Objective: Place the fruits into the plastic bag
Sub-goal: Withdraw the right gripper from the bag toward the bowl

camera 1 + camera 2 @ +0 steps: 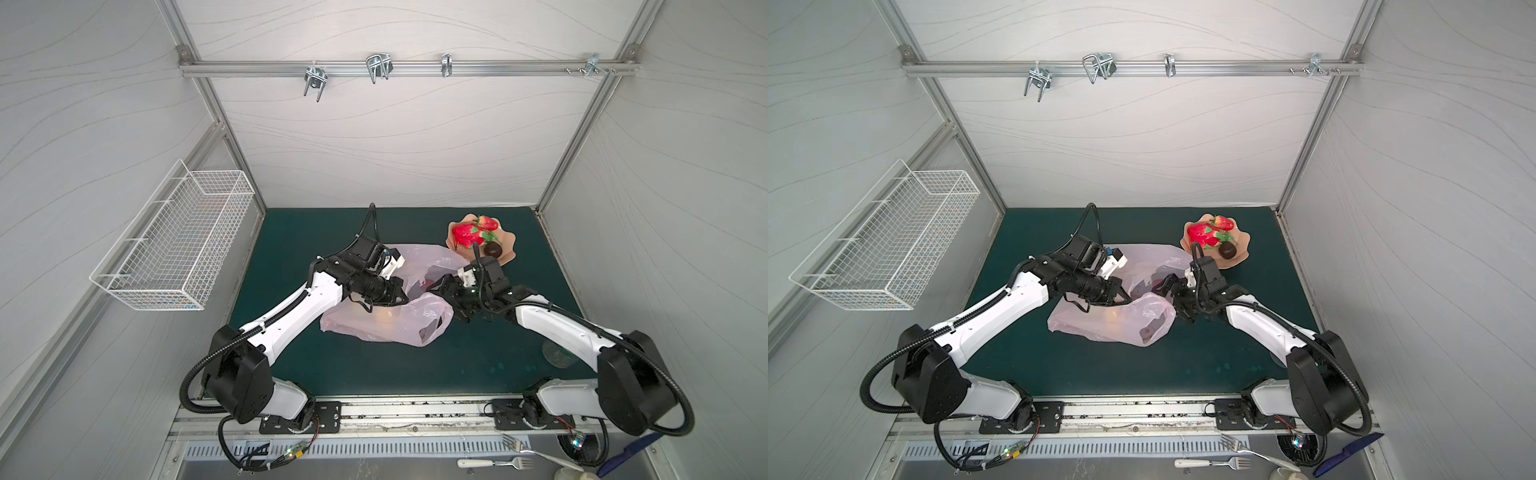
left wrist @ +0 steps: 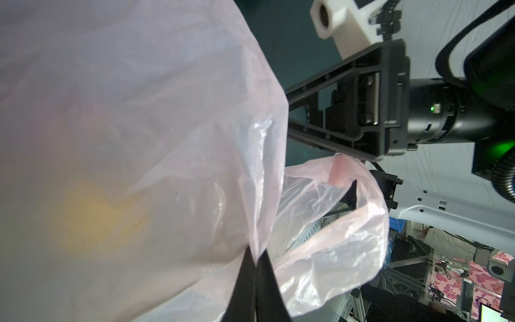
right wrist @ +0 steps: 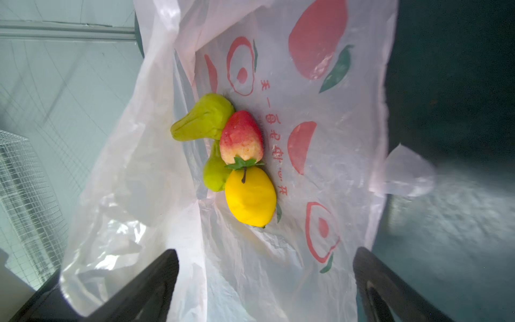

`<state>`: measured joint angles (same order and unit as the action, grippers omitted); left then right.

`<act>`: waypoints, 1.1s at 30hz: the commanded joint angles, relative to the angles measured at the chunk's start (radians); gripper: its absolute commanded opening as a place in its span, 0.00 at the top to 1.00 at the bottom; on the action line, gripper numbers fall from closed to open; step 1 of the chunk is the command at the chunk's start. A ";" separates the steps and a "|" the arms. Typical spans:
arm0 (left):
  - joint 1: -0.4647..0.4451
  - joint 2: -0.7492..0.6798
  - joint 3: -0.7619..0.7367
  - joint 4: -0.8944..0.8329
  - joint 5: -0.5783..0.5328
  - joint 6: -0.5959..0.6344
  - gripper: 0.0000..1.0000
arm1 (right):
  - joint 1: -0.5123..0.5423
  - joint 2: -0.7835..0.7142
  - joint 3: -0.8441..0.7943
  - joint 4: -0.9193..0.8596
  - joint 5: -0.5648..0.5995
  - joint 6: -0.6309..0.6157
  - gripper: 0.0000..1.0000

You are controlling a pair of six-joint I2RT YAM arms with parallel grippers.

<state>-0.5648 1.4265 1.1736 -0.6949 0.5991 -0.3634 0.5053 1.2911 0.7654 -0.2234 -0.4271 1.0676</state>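
The pale pink plastic bag [image 1: 386, 320] [image 1: 1113, 326] lies crumpled on the green mat between both arms. My left gripper [image 1: 405, 297] [image 2: 256, 259] is shut on the bag's rim and holds it up. At the bag's mouth my right gripper [image 1: 448, 296] [image 3: 266, 251] stands open with nothing held. Inside the bag lie two green pears [image 3: 203, 118], a strawberry [image 3: 241, 136] and a yellow lemon [image 3: 250, 196]. On the peach plate [image 1: 509, 245] sit a red dragon fruit [image 1: 467, 235], another strawberry [image 1: 487, 223] and a dark round fruit [image 1: 493, 249].
A white wire basket [image 1: 178, 245] hangs on the left wall. Metal hooks [image 1: 378, 66] sit on the back rail. Forks [image 1: 494, 462] and a blue tool [image 1: 627, 453] lie beyond the front edge. A clear round object [image 1: 557, 353] rests under the right arm.
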 commanded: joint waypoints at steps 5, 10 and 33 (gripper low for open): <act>-0.001 -0.006 0.000 0.037 0.010 0.006 1.00 | -0.134 -0.049 0.150 -0.309 0.072 -0.250 0.01; -0.002 -0.003 0.000 0.033 0.011 0.013 1.00 | -0.264 0.010 0.311 -0.441 0.155 -0.486 0.01; 0.000 0.045 0.015 -0.026 0.015 0.057 1.00 | -0.307 0.589 0.794 -0.264 0.424 -1.370 0.01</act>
<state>-0.5648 1.4574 1.1736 -0.7090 0.6064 -0.3321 0.1905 1.8473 1.5150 -0.5350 -0.0257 -0.1665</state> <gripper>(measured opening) 0.048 0.990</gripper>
